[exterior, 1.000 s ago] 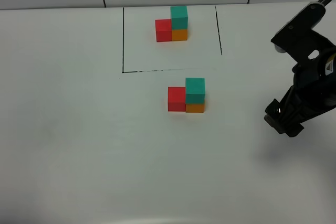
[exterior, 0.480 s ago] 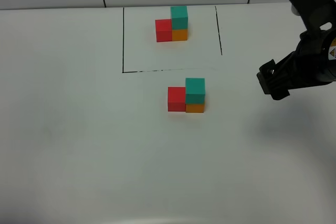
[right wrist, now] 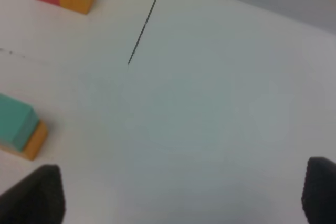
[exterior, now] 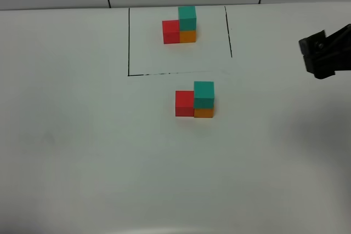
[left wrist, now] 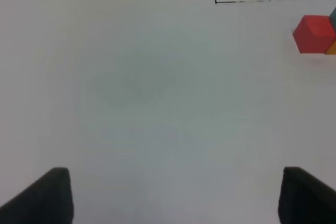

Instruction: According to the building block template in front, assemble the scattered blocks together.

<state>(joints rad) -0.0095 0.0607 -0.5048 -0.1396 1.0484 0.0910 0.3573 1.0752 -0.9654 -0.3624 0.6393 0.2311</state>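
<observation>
The right gripper (exterior: pixel 323 54) is way over at the right edge of the table (exterior: pixel 82 146), up off the surface, jaws spread wide with nothing between them; loads of bare white tabletop between it and the blocks. From the right wrist camera you just get its two dark fingertips (right wrist: pixel 37 195) at the corners of the shot and plain table in the gap. The left gripper (left wrist: pixel 173 195) only shows on its own wrist camera; its black jaws stand well apart over blank table, also empty-handed.

The scattered blocks (exterior: pixel 195 102) sit about mid-table, already clustered; red cube (exterior: pixel 184 103) touching the orange cube (exterior: pixel 204 112), teal cube (exterior: pixel 204 94) stacked on the orange. All small, matte, sharp-edged cubes. Just behind them is a thin black outline (exterior: pixel 129 42) drawn on the table, open toward the back wall; the building block template (exterior: pixel 180 26) sits inside it, same red-orange-teal arrangement, well clear of the lines.
</observation>
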